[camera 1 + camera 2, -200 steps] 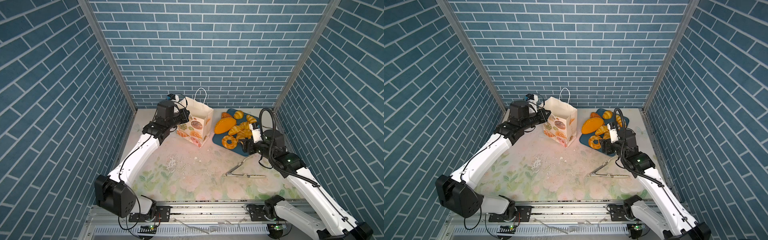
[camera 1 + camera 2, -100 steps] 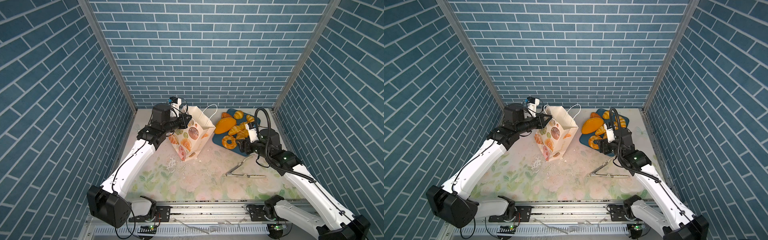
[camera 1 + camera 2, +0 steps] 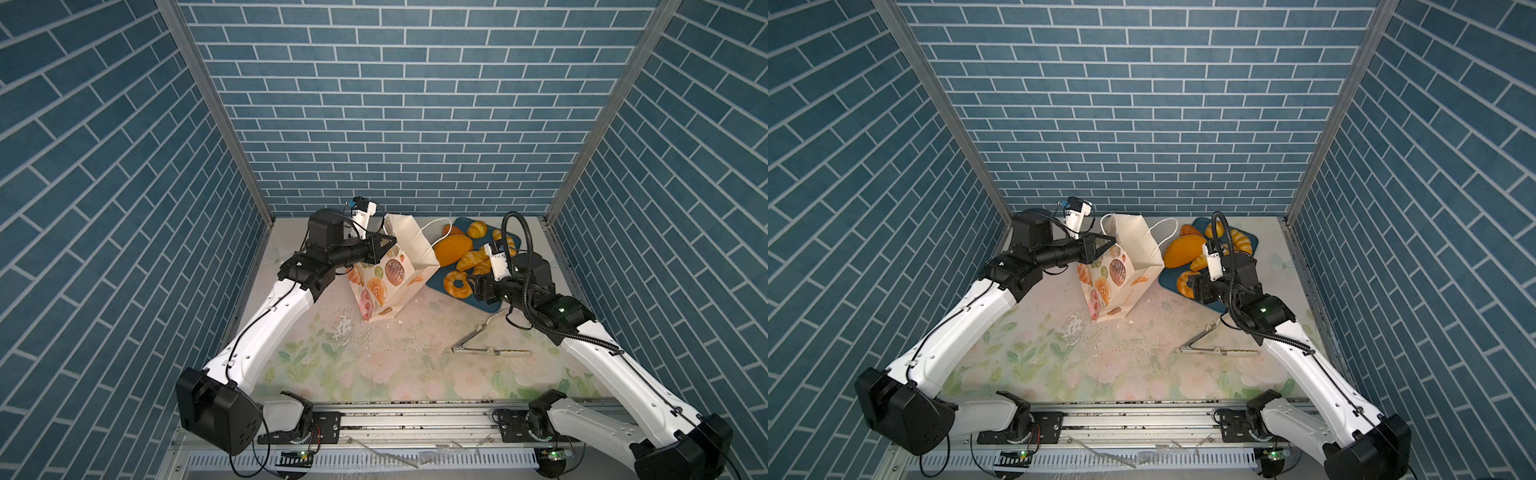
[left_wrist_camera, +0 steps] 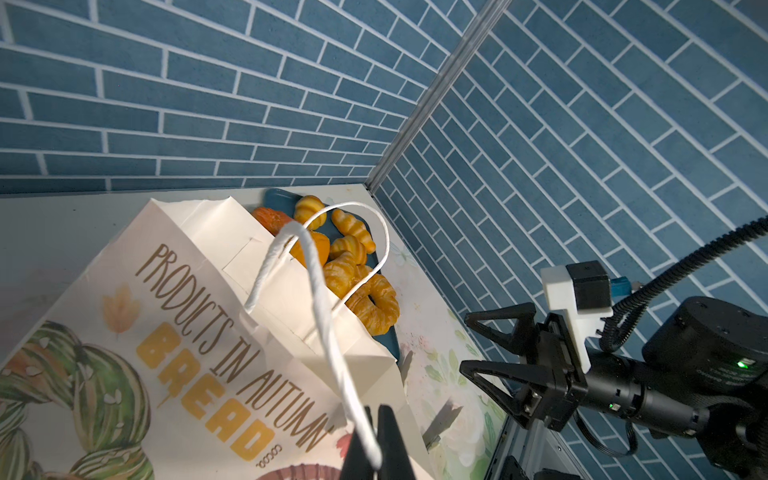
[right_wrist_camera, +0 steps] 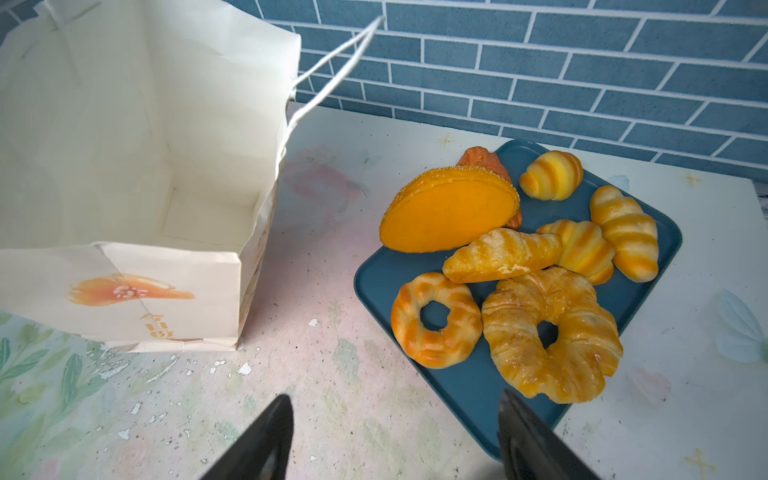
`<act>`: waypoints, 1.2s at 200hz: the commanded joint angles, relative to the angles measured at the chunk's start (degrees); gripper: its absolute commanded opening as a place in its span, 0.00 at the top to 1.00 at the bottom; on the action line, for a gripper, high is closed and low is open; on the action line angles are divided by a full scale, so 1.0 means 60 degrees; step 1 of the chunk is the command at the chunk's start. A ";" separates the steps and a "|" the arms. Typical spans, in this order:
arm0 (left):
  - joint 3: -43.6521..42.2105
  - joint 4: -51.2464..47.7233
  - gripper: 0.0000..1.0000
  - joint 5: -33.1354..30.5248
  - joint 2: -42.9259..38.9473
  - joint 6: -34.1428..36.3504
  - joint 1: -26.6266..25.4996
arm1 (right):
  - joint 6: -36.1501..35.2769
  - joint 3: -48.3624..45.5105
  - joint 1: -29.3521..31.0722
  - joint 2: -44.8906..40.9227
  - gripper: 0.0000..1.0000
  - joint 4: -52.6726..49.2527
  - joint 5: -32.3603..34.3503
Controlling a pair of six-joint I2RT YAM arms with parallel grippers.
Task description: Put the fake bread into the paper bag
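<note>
The fake bread (image 5: 503,253) lay in a heap on the blue tray (image 5: 469,399), just in front of the right hand (image 5: 392,440). That hand's two fingers stood wide apart with nothing between them. It was well above the bench (image 5: 332,395), by the near edge of the tray. In both top views the right arm came in from the front right, bent at the elbow. Its hand pointed at the bread on the tray.

The paper bag (image 3: 390,274) sat on the bench just left of the tray. It was tipped over a bit, with its open mouth leaning toward the bread. The left hand (image 4: 378,451) was shut tight on one white cord handle (image 4: 330,332) of the bag. The left arm reached in from the front left, with its hand held level by the top of the bag. Thin tongs (image 3: 486,352) lay on the bench near the right arm.
</note>
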 commanded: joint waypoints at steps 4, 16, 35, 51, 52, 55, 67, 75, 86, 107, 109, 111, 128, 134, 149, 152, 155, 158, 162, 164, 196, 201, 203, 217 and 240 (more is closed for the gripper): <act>0.0478 0.0431 1.00 0.0467 0.0295 0.0183 -0.0298 | 0.0153 0.0286 0.0080 -0.0184 0.23 0.0161 0.0431; 0.0570 0.0558 1.00 0.0608 0.0332 0.0128 -0.0326 | 0.0153 0.0267 0.0094 -0.0246 0.23 0.0151 0.0516; 0.0507 0.0782 1.00 0.0696 0.0256 -0.0014 -0.0343 | 0.0153 0.0193 0.0105 -0.0445 0.23 0.0149 0.0808; 0.0285 0.0932 1.00 0.0752 0.0022 -0.0016 -0.0354 | 0.0153 0.0093 0.0123 -0.0651 0.23 0.0198 0.1040; 0.0262 0.0948 1.00 0.0753 -0.0006 -0.0013 -0.0355 | 0.0153 0.0093 0.0123 -0.0665 0.23 0.0204 0.1041; 0.0200 0.0973 1.00 0.0754 -0.0070 -0.0029 -0.0347 | 0.0153 0.0073 0.0116 -0.0708 0.23 0.0228 0.1097; 0.0021 0.0944 1.00 0.0693 -0.0274 0.0047 -0.0330 | 0.0153 -0.0014 0.0119 -0.0844 0.23 0.0316 0.1264; -0.0073 0.0811 1.00 0.0581 -0.0374 0.0129 -0.0318 | 0.0153 -0.0077 0.0122 -0.0919 0.23 0.0384 0.1341; -0.0223 0.0666 1.00 0.0526 -0.0478 0.0243 -0.0252 | 0.0124 -0.0134 0.0122 -0.0949 0.23 0.0453 0.1393; -0.0680 0.0639 1.00 0.0397 -0.0514 0.0124 0.0109 | 0.0109 -0.0112 0.0123 -0.0802 0.23 0.0423 0.1370; -0.0723 0.0641 1.00 0.0383 -0.0512 0.0116 0.0137 | 0.0109 -0.0112 0.0116 -0.0776 0.23 0.0414 0.1377; -0.0759 0.0631 1.00 0.0357 -0.0516 0.0103 0.0170 | 0.0109 -0.0101 0.0122 -0.0762 0.23 0.0415 0.1368; -0.1079 0.0730 1.00 0.0387 -0.0463 0.0035 0.0393 | 0.0136 -0.0068 0.0126 -0.0650 0.23 0.0373 0.1350; -0.1136 0.0676 1.00 0.0336 -0.0479 0.0060 0.0430 | 0.0138 -0.0079 0.0123 -0.0636 0.23 0.0372 0.1350; -0.1157 0.0324 1.00 0.0150 -0.0519 0.0276 0.0532 | 0.0145 -0.0083 0.0116 -0.0617 0.23 0.0343 0.1375; -0.1145 0.0221 1.00 0.0096 -0.0541 0.0322 0.0537 | 0.0152 -0.0082 0.0112 -0.0620 0.23 0.0348 0.1386; -0.1138 0.0130 1.00 0.0047 -0.0565 0.0375 0.0561 | 0.0145 -0.0084 0.0124 -0.0624 0.23 0.0354 0.1393; -0.1127 0.0042 1.00 -0.0005 -0.0579 0.0425 0.0579 | 0.0139 -0.0083 0.0124 -0.0626 0.23 0.0344 0.1401; -0.1110 -0.0062 1.00 -0.0060 -0.0623 0.0468 0.0619 | 0.0140 -0.0088 0.0124 -0.0633 0.23 0.0343 0.1401; -0.1112 -0.0109 1.00 -0.0083 -0.0631 0.0495 0.0642 | 0.0139 -0.0084 0.0120 -0.0634 0.23 0.0353 0.1407; -0.1057 -0.0784 0.98 -0.0504 -0.0835 0.0788 0.0815 | 0.0095 -0.0080 0.0123 -0.0563 0.22 0.0400 0.1452; -0.1025 -0.0887 0.97 -0.0568 -0.0847 0.0849 0.0830 | 0.0102 -0.0057 0.0124 -0.0541 0.22 0.0408 0.1452; -0.1032 -0.0930 0.97 -0.0606 -0.0852 0.0872 0.0838 | 0.0100 -0.0054 0.0120 -0.0527 0.22 0.0417 0.1452; -0.0952 -0.1239 0.95 -0.0809 -0.0868 0.1019 0.0853 | 0.0084 -0.0010 0.0135 -0.0433 0.23 0.0444 0.1416; -0.0808 -0.1666 0.94 -0.1058 -0.0876 0.1235 0.0859 | 0.0091 0.0106 0.0122 -0.0233 0.23 0.0508 0.1306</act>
